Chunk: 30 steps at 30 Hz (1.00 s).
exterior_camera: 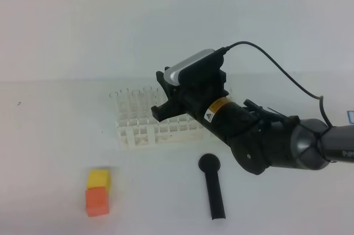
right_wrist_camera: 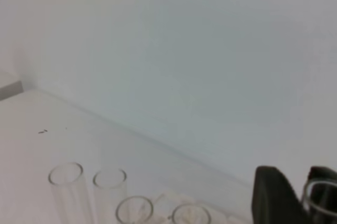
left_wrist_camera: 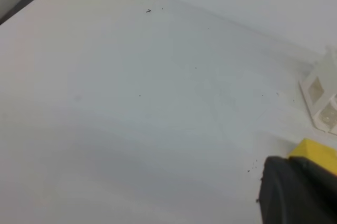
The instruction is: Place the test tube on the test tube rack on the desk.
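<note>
The white test tube rack (exterior_camera: 160, 130) stands on the desk (exterior_camera: 50, 135) with several clear tubes (exterior_camera: 135, 101) upright in its left part. My right gripper (exterior_camera: 162, 106) hangs over the rack's middle. In the right wrist view a test tube (right_wrist_camera: 322, 190) shows its round rim between the black fingers (right_wrist_camera: 274, 197) of the right gripper (right_wrist_camera: 308, 196), with one finger against it. Other tube rims (right_wrist_camera: 66, 174) stand further left. My left gripper's black finger (left_wrist_camera: 295, 192) shows low over the desk, away from the rack corner (left_wrist_camera: 321, 95).
A black round-headed tool (exterior_camera: 213, 186) lies in front of the rack. A yellow block (exterior_camera: 98, 178) and an orange block (exterior_camera: 97, 200) sit at the front left. The yellow block (left_wrist_camera: 316, 153) is right beside the orange block. A white wall rises behind the rack.
</note>
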{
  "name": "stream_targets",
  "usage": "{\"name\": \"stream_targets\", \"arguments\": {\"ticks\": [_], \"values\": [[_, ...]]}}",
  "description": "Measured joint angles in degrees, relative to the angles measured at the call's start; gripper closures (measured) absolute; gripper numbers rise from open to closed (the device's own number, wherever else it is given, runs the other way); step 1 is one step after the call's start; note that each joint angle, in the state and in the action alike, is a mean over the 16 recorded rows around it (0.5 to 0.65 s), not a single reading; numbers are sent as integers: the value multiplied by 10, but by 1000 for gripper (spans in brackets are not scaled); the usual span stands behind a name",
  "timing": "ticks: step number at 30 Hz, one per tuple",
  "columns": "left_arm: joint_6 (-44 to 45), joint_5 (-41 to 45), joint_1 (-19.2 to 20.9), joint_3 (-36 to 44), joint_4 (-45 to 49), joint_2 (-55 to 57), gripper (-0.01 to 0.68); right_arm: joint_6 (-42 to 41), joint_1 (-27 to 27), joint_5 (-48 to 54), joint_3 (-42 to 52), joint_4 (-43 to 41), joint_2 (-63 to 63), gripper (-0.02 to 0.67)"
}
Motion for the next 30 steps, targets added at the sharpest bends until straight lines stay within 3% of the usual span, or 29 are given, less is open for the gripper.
{"name": "stream_targets", "arguments": {"ticks": [11, 18, 22, 30], "values": [[5, 1, 0, 0, -1, 0, 673, -24, 0, 8, 0, 13, -17, 366], [5, 2, 0, 0, -1, 0, 673, -51, 1, 35, 0, 19, -47, 345], [5, 2, 0, 0, 0, 0, 673, -67, 2, 60, 0, 21, -70, 367], [5, 3, 0, 0, 1, 1, 673, -126, 6, 169, 0, 24, -146, 505]]}}
